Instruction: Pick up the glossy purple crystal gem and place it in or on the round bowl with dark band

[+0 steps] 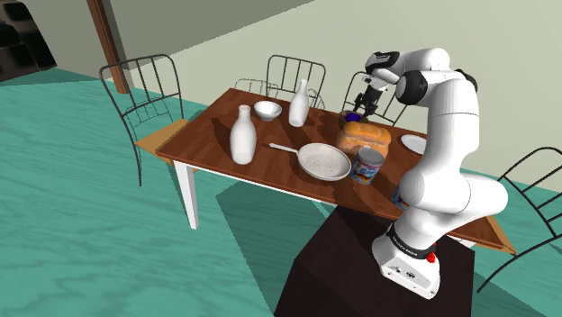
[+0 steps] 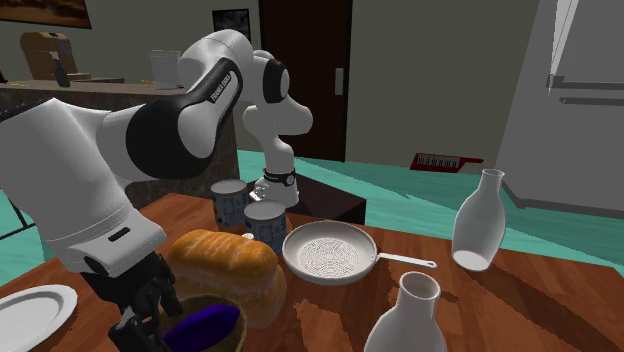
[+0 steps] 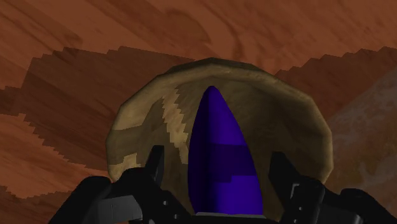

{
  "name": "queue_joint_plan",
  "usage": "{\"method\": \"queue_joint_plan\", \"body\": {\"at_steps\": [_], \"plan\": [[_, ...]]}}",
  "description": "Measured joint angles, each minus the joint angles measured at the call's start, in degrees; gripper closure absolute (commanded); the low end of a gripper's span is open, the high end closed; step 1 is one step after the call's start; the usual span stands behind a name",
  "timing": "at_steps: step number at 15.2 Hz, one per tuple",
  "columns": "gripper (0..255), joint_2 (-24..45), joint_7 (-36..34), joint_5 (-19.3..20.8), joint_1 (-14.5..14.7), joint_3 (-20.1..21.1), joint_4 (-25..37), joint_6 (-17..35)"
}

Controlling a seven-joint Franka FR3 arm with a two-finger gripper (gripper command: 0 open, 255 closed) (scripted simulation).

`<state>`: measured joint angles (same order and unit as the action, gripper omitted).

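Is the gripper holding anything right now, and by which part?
Nothing, it seems: the open gripper straddles the purple gem without touching it, and the gem lies in the bowl.

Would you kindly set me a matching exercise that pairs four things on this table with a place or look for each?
Things:
1. gem
2. loaf
3. pan
4. white bowl

Descriptions:
a. between the wide bottle and the slim bottle
b. round, with a long handle
c. lying in the brown bowl
d. golden-brown, beside the brown bowl

Pairs: 1-c, 2-d, 3-b, 4-a.
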<state>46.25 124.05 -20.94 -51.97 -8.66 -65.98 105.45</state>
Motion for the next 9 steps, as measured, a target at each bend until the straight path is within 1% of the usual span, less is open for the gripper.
{"method": "queue_joint_plan", "body": {"at_steps": [5, 7, 8, 9], "plan": [[0, -0.4, 0.0, 0.1, -0.1, -0.1, 0.2, -0.6], [0, -0.7, -0.3, 0.3, -0.7, -0.2, 2.6, -3.3], [0, 0.0, -0.7, 0.4, -1.1, -0.2, 5.3, -5.2], [0, -0.3, -0.8, 0.5, -1.2, -0.3, 5.7, -5.9]]}}
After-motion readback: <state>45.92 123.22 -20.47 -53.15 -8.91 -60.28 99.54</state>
